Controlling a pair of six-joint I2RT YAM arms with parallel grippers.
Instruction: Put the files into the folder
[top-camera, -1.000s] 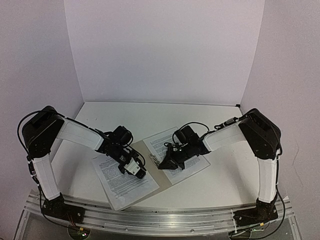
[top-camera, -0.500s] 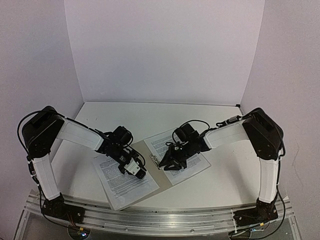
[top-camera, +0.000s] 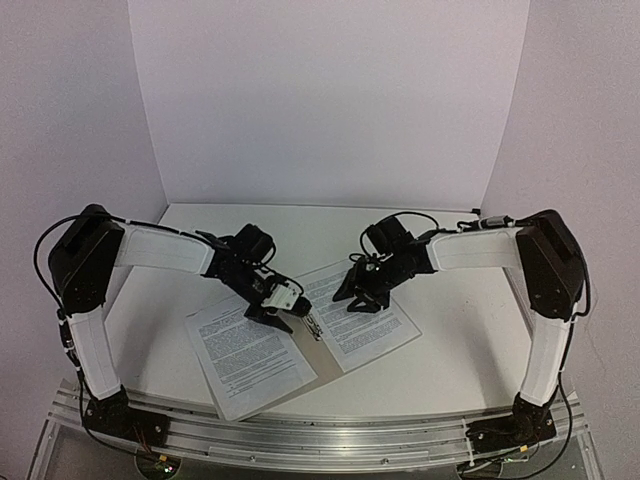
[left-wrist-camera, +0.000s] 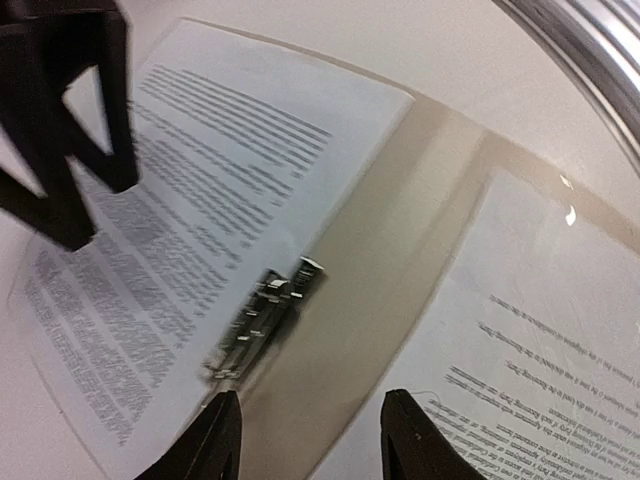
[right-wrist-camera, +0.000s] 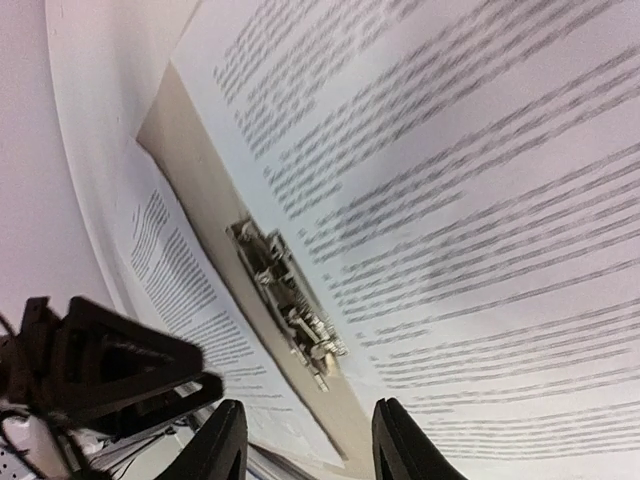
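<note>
A: How did the end effectors stand?

B: The left end effector (top-camera: 272, 316) and the right end effector (top-camera: 357, 299) both had their jaws apart, with nothing between them. Both were near the metal clip (top-camera: 315, 326).

A: Where was the folder (top-camera: 303, 348)?

B: It lay open and flat on the white bench (top-camera: 300, 230), toward the front. The left file (top-camera: 245, 358) covered one half and the right file (top-camera: 368, 322) the other, with a tan strip showing between them.

A: And the room?

B: Plain pale walls (top-camera: 330, 100) closed three sides. An aluminium rail (top-camera: 300, 436) ran along the near edge.
</note>
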